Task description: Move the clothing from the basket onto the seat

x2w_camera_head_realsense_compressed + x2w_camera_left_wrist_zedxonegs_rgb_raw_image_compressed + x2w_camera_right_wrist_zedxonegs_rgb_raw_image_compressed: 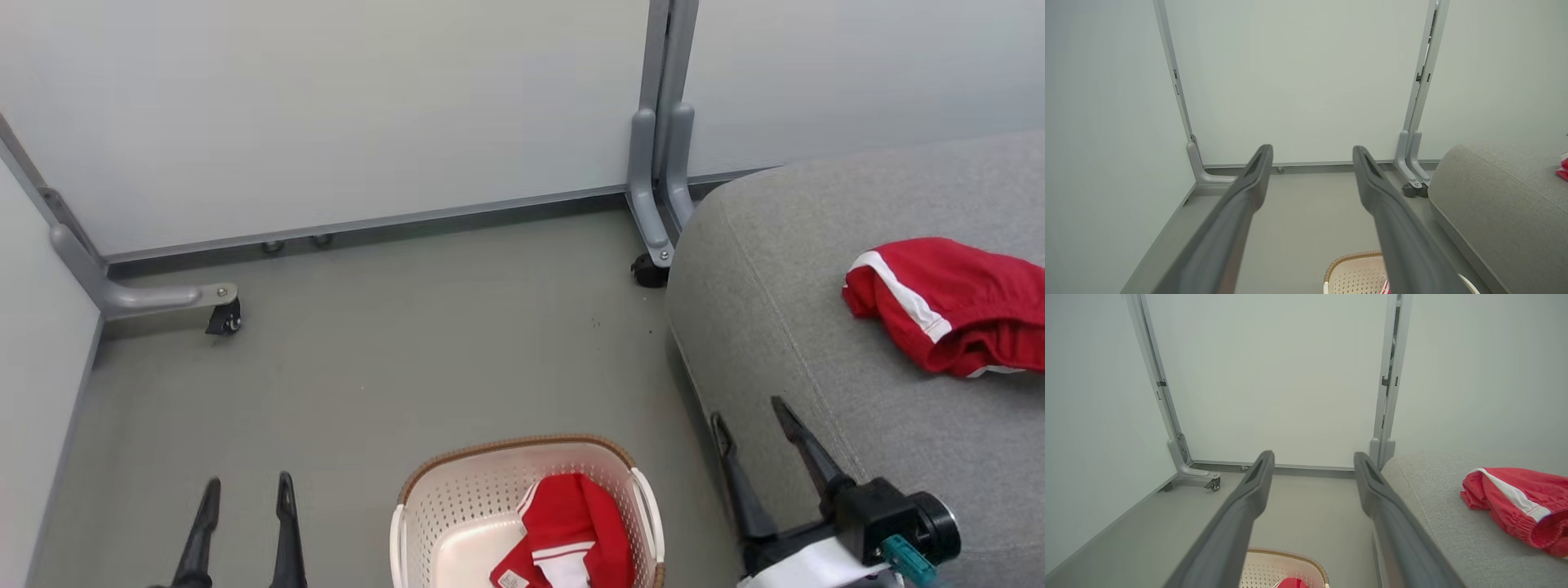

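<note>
Lying on the seat, one red garment is done, second garment left in the basket, left gripper and right gripper both splayed, empty.

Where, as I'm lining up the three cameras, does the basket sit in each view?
Head view: basket at bottom centre.
Left wrist view: basket at bottom edge, right of centre.
Right wrist view: basket at bottom edge, centre.
Shared landmark: grey double post at the seat's far corner.
</note>
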You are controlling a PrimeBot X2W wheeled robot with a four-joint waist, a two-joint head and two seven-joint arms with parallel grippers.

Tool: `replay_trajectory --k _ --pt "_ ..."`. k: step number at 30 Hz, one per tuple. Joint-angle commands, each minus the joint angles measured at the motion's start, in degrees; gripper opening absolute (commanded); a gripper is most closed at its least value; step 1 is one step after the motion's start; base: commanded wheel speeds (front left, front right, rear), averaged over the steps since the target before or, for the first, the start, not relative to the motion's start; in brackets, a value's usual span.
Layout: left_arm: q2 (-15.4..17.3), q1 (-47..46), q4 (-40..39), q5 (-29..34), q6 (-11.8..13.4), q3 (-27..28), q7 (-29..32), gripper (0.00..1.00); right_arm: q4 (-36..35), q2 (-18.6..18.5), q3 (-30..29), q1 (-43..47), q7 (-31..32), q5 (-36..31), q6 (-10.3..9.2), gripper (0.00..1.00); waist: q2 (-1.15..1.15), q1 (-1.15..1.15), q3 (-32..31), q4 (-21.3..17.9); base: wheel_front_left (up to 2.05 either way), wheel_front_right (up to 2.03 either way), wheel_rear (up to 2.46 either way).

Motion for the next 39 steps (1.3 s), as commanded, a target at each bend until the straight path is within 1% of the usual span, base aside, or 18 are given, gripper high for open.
replay_trajectory --k 1,8,17,23,31,39 --pt "-0.20 1.39 0.11 0.32 -0.31 0.14 0.02 1.00 0.22 -0.16 0.52 0.91 -0.18 -0.63 -0.10 1.00 0.00 0.01 -0.87 -0.51 0.00 0.00 0.00" --pt "-0.45 3.29 0.59 0.21 -0.74 -0.42 0.02 1.00 0.86 -0.15 1.20 2.39 -0.19 -0.41 -0.10 1.00 0.00 0.01 -1.66 -1.38 0.00 0.00 0.00" --pt "-0.46 1.93 1.11 0.08 0.06 -0.91 0.02 1.00 1.50 -0.16 0.76 1.76 -0.18 0.00 -0.10 1.00 0.00 0.01 -1.79 -1.99 0.00 0.00 0.00" --pt "-0.46 2.19 1.54 -0.45 0.62 -1.63 0.02 1.00 1.58 -0.16 -0.75 2.18 -0.19 2.11 -0.10 1.00 0.00 0.01 -2.16 -2.13 0.00 0.00 0.00" --pt "-0.46 2.43 2.05 -0.23 0.59 -2.13 0.01 1.00 2.28 -0.15 0.16 1.72 -0.19 1.18 -0.10 1.00 0.00 0.01 -2.36 -2.05 0.00 0.00 0.00" --pt "-0.46 2.14 1.90 0.09 0.73 -1.62 0.01 1.00 2.30 -0.15 -0.23 1.69 -0.19 1.09 -0.10 1.00 0.00 0.01 -2.15 -1.88 0.00 0.00 0.00"
